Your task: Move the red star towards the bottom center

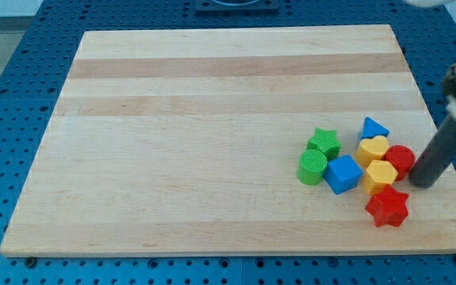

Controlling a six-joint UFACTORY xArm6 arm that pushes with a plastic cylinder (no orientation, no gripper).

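Note:
The red star [388,207] lies at the view's lower right of the wooden board [212,119], just below a yellow hexagon [381,176]. My tip [423,182] stands to the upper right of the red star, right beside a red cylinder [401,161]. The rod rises from the tip towards the view's upper right.
The blocks form one cluster at the lower right: a yellow heart [373,150], a blue triangle [374,128], a blue cube [343,174], a green star [324,142] and a green cylinder [312,167]. The board's right edge runs close to my tip.

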